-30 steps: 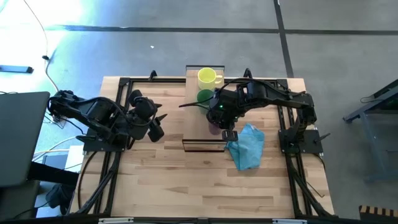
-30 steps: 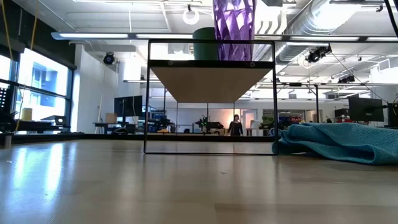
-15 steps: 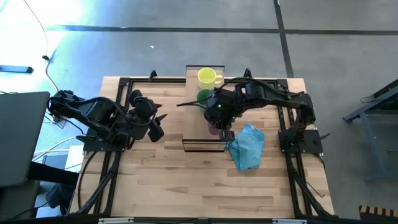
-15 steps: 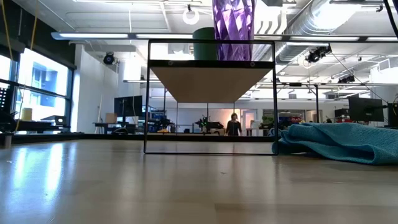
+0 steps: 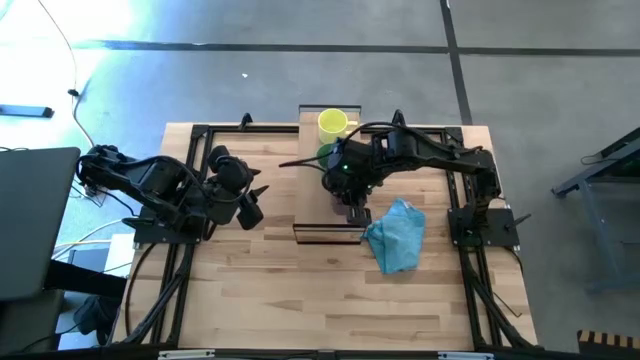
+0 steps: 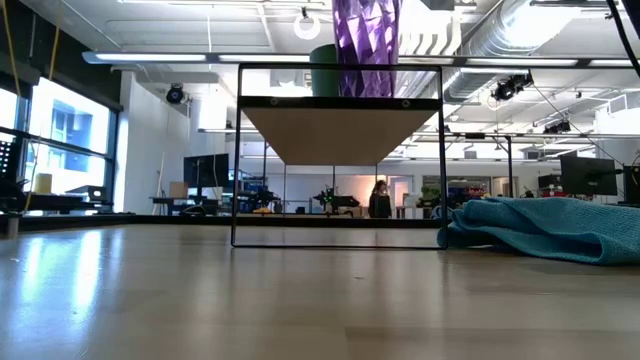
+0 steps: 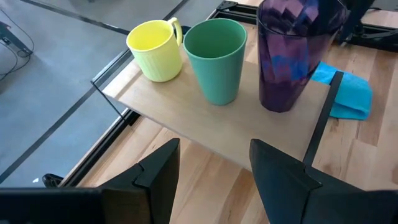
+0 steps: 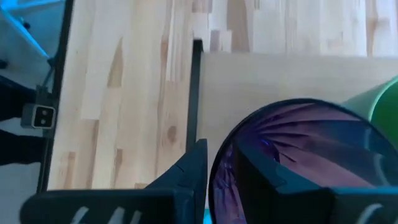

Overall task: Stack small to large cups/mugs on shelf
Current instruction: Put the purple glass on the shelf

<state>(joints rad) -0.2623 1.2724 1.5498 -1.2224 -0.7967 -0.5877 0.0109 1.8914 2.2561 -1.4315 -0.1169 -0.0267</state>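
My right pincer (image 5: 352,196) grips the rim of the purple tumbler (image 7: 292,53) on the shelf (image 7: 186,109), one finger inside the wall and one outside, as my right wrist view shows. In the past second the tumbler has slid a little along the shelf toward the green cup (image 7: 217,59); it now stands just beside the cup, upright, base on the board. I judge this a closing-up move: the three vessels now make a row by size.

Count on the shelf: one yellow mug (image 7: 157,50) at the far end from my right pincer, one green cup in the middle, one purple tumbler under the pincer itself. One blue cloth (image 5: 397,234) lies on the desk (image 5: 280,290) just past the shelf's end, beside my right pincer. A person stands far off in the room behind.

My left pincer (image 5: 252,199) waits off to the side over the desk, fingers spread, empty, well apart from the shelf. What remains, by my reckoning, is to let go of the tumbler.
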